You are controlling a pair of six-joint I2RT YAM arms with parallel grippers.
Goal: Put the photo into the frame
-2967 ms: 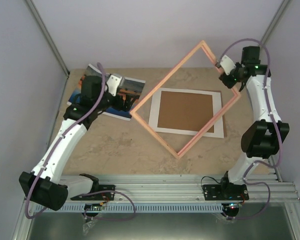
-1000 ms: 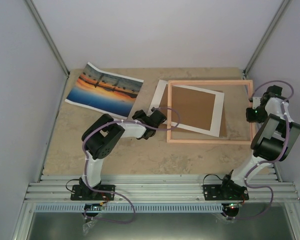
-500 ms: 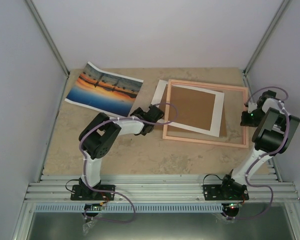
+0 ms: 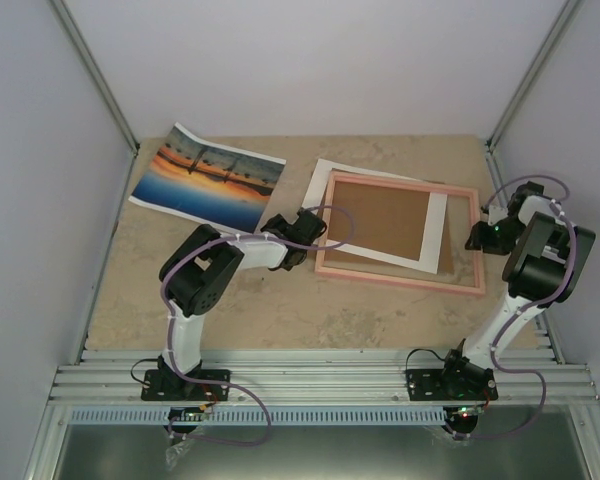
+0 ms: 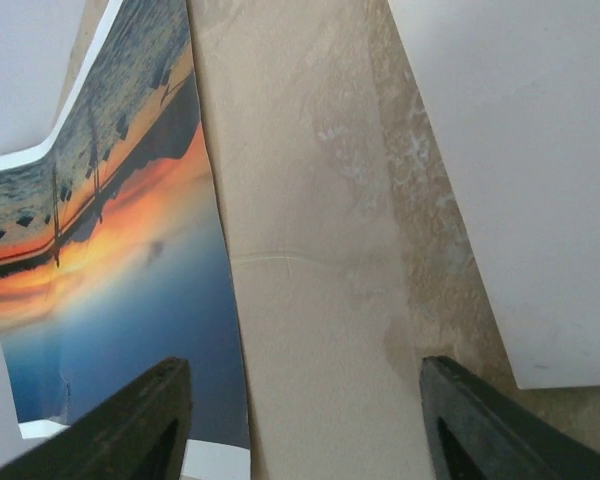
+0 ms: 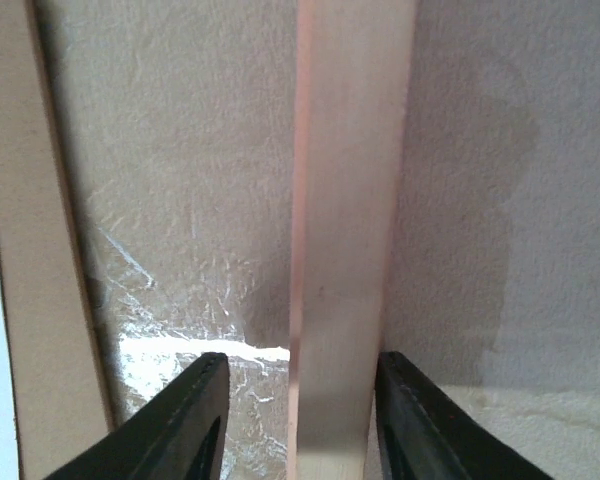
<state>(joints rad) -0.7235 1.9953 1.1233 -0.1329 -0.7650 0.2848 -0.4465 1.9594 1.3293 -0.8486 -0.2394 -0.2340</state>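
Lying face up at the far left of the table (image 4: 280, 310), the photo (image 4: 210, 178) shows its orange sunset and blue water, with one far corner bent upward near the wall. It is well apart from the frame (image 4: 400, 281), which rests flat on the right half of the table, slightly askew to the table's edges. Inside the pink rails sits the brown board (image 4: 385, 218) with its white border. The border's far-left corner pokes out past the frame, and a strip of brown runs beyond the white on the right side.

The left gripper (image 4: 298, 232) is low between the photo and the frame, just beside the frame's left rail. Its wrist view shows both dark fingers (image 5: 130, 430) spread wide with bare table and the photo's edge between them — the photo lies to one side and a white surface to the other, and neither finger is touching anything.

The right gripper (image 4: 477, 238) is down at the frame's right rail. From its wrist camera the fingers (image 6: 205, 420) stand apart on either side of that rail. A clear gap of table shows on the inner side, while the outer finger sits just beside the wood — whether it touches cannot be told. The board's tan edge shows at the left of that view.
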